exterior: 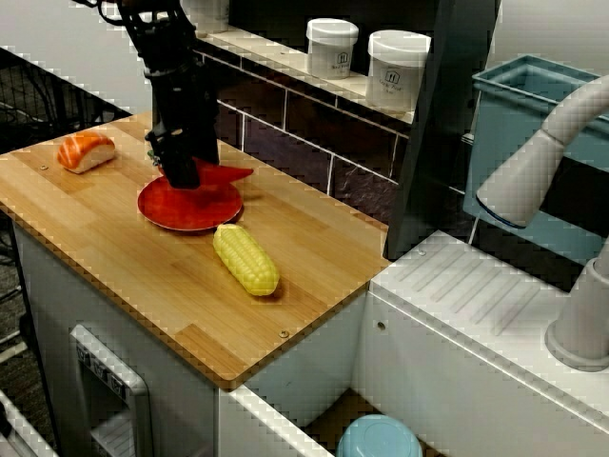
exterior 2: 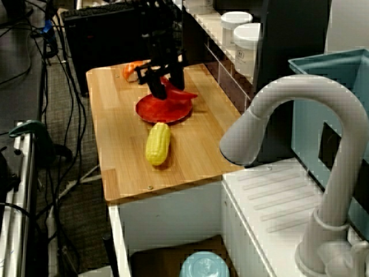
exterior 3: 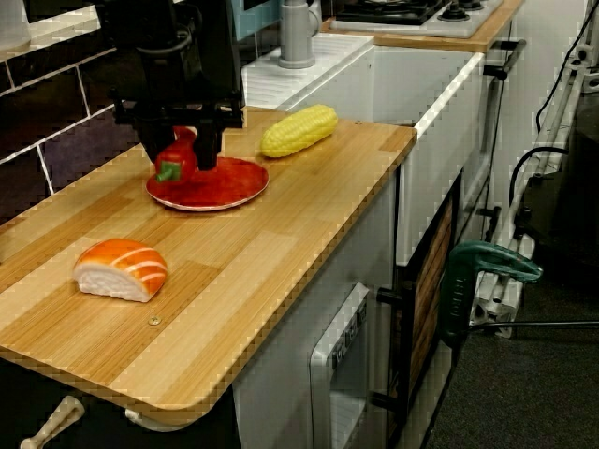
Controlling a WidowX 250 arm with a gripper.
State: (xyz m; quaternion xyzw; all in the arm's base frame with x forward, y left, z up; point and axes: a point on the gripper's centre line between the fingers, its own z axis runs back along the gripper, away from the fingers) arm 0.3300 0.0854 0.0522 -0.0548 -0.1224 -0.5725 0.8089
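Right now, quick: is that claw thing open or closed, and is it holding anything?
Gripper: closed on the red pepper, just over the red plate.

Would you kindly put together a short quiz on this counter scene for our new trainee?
1. True or false: the corn lies on the wooden counter, off the red plate.
2. What is the pincer closed around? A lemon; B red pepper; C spoon.
3. Name the food lying across the plate from the corn.
Key: 1 true; 2 B; 3 salmon sushi.
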